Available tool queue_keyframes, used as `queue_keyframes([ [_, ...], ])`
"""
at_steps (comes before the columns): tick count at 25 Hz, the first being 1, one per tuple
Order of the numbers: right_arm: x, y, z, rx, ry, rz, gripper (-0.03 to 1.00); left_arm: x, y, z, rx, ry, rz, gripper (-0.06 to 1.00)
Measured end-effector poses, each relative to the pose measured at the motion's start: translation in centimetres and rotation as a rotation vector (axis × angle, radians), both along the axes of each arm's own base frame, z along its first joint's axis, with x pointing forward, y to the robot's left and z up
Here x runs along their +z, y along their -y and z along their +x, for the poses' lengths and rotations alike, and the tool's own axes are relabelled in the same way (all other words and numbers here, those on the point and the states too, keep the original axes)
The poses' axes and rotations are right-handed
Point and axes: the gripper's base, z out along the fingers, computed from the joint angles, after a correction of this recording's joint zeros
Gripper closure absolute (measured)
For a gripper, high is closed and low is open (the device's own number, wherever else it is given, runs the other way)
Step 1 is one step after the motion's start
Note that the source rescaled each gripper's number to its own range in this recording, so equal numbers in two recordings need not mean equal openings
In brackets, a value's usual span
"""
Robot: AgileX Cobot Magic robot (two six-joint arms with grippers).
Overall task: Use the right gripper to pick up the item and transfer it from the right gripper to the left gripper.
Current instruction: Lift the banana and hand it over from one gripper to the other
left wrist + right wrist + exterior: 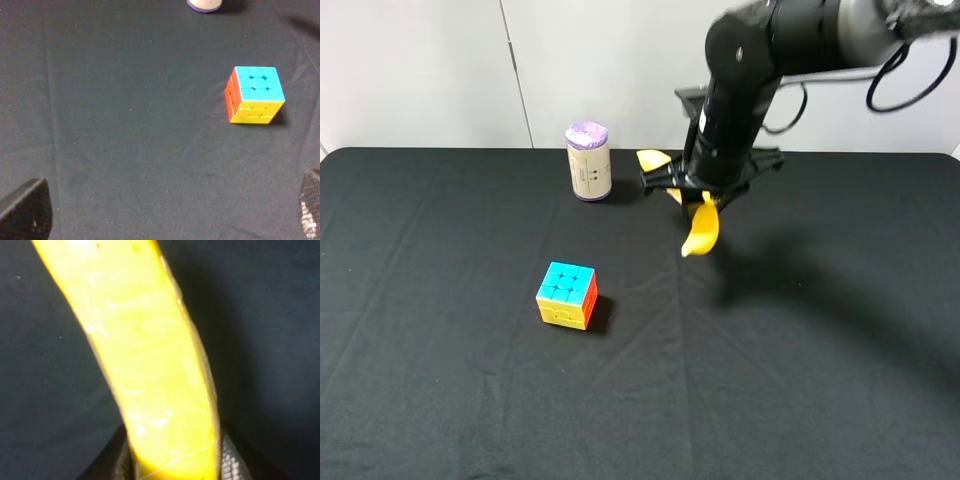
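Observation:
The yellow banana (701, 230) is clamped in my right gripper (704, 192) at the back middle of the black table. One end hangs down toward the front and the other end sticks out to the left. It appears raised off the cloth. In the right wrist view the banana (155, 370) fills the frame between the two fingers (231, 460) of the right gripper (175, 467). My left gripper (167, 210) is open and empty, with only its fingertips (25, 210) showing, above bare cloth. The left arm is out of the high view.
A multicoloured puzzle cube (566, 294) sits left of the middle; it also shows in the left wrist view (254, 95). A purple-topped cylinder (588, 161) stands upright just left of the banana, and its base shows in the left wrist view (205, 5). The black cloth (800, 380) covers the table.

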Motion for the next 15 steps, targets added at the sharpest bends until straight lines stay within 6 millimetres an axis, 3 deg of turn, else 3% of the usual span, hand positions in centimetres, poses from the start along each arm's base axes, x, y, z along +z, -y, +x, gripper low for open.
queue_keyframes([
  [5,2.4,0.1,-0.3,0.084,-0.043,-0.043,0.96,0.0,0.0,0.0,0.0,0.0,0.0,-0.03],
  [15,3.3,0.4,-1.7,0.307,-0.171,-0.114,0.96,0.0,0.0,0.0,0.0,0.0,0.0,-0.03],
])
